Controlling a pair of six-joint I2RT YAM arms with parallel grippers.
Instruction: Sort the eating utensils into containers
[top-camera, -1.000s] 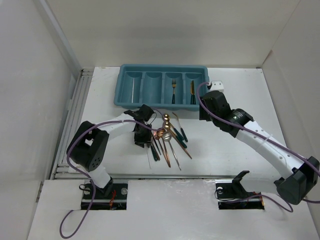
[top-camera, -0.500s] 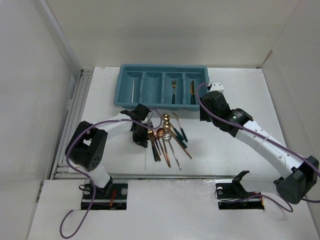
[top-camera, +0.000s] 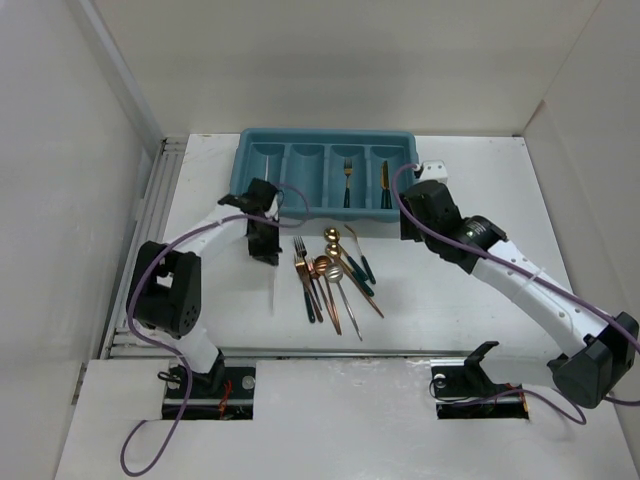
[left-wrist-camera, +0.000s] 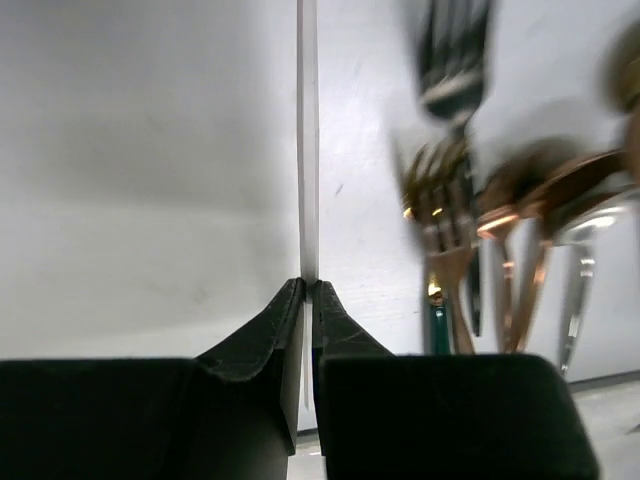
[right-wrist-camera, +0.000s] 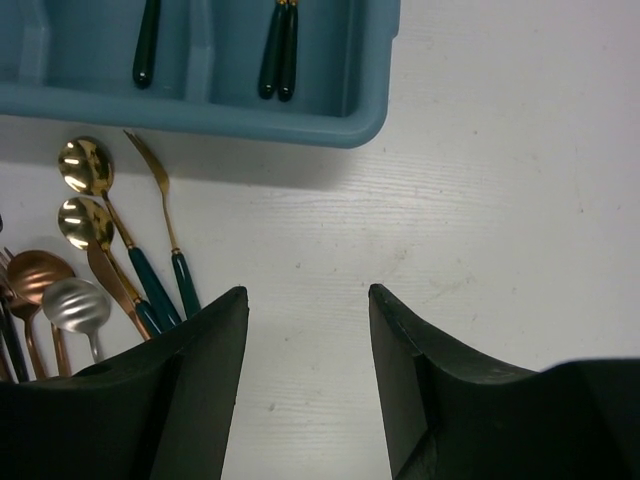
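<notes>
A: What takes up most of the overhead view?

B: The white table (top-camera: 450, 300). On it, at upper centre, lies the teal tray (top-camera: 325, 133) with its 4 long compartments side by side.

A: And the arms?

B: The left arm (top-camera: 215, 225) bends up from the lower left. Its left gripper (top-camera: 265, 245) sits just below the tray's left end. The right arm (top-camera: 520, 275) runs in from the lower right, and the right gripper (top-camera: 408, 225) is just below the tray's right end.

A: Where are the utensils?

B: Most lie in a loose pile (top-camera: 335, 280) at the centre of the table, between the 2 grippers and just below the tray. In the tray, the 1st compartment from the left holds a second chopstick (top-camera: 267, 180). The 3rd holds a fork (top-camera: 347, 180). In the 4th, the right wrist view shows 2 dark handles (right-wrist-camera: 280, 50) side by side.

A: What do the fingers show?

B: In the right wrist view, the right gripper (right-wrist-camera: 308, 295) has its fingers spread with only bare table between them. At the left edge of that view are 2 gold spoons (right-wrist-camera: 85, 165), a slim gold fork (right-wrist-camera: 150, 165), a copper spoon (right-wrist-camera: 35, 272) and a silver spoon (right-wrist-camera: 75, 300).

A: And the left?

B: In the left wrist view, the left gripper (left-wrist-camera: 308, 285) has its fingers pressed together, pinching a white chopstick (left-wrist-camera: 308, 150). It runs straight up the frame from the tips, with blurred forks (left-wrist-camera: 445, 200) to its right. I cannot tell whether the chopstick touches the table.
</notes>
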